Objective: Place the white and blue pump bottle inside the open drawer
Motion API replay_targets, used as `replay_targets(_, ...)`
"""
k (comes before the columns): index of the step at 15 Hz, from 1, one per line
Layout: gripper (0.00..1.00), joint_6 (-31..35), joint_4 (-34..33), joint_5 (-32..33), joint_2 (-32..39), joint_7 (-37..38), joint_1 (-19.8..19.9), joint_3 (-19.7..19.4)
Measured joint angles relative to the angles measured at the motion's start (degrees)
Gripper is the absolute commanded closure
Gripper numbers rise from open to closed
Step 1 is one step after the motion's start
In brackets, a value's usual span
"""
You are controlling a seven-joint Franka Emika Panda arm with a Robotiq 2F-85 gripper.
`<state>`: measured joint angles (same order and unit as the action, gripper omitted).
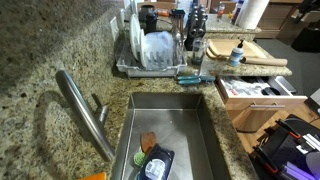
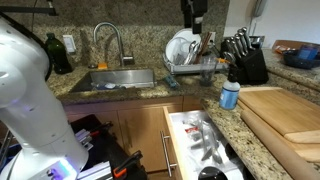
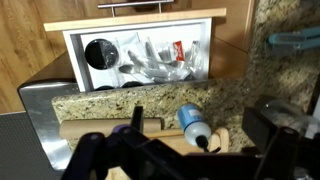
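The white and blue pump bottle (image 2: 230, 95) stands on the granite counter at the corner of a wooden cutting board (image 2: 285, 112). It also shows in an exterior view (image 1: 237, 53) and in the wrist view (image 3: 193, 122). The open drawer (image 2: 178, 140) is below the counter edge and holds utensils; it also shows in an exterior view (image 1: 262, 90) and in the wrist view (image 3: 75, 60). My gripper (image 2: 193, 12) hangs high above the cutting board and the bottle. In the wrist view its fingers (image 3: 180, 158) are spread wide and hold nothing.
A dish rack (image 2: 190, 60) with plates stands beside the sink (image 2: 120, 78) and its faucet (image 2: 110, 40). A knife block (image 2: 245, 62) stands behind the bottle. A teal-handled tool (image 1: 192, 77) lies on the counter near the rack. A robot body (image 2: 35, 100) fills the foreground.
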<state>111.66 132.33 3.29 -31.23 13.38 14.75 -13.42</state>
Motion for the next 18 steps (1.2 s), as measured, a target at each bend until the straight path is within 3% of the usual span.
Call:
replay_targets(4, 0.00, 3.3, -12.2, -5.5, 11.8, 7.0, 1.0, -2.2)
replay_targets(9, 0.00, 3.2, -13.4, -4.9, 13.2, 7.7, 1.1, -1.8)
replay_targets(11, 0.00, 3.3, -13.4, -3.8, 14.4, 12.1, 1.8, -1.8)
replay_targets(18, 0.00, 5.1, -22.8, -14.0, 31.2, 29.1, 1.3, -1.7)
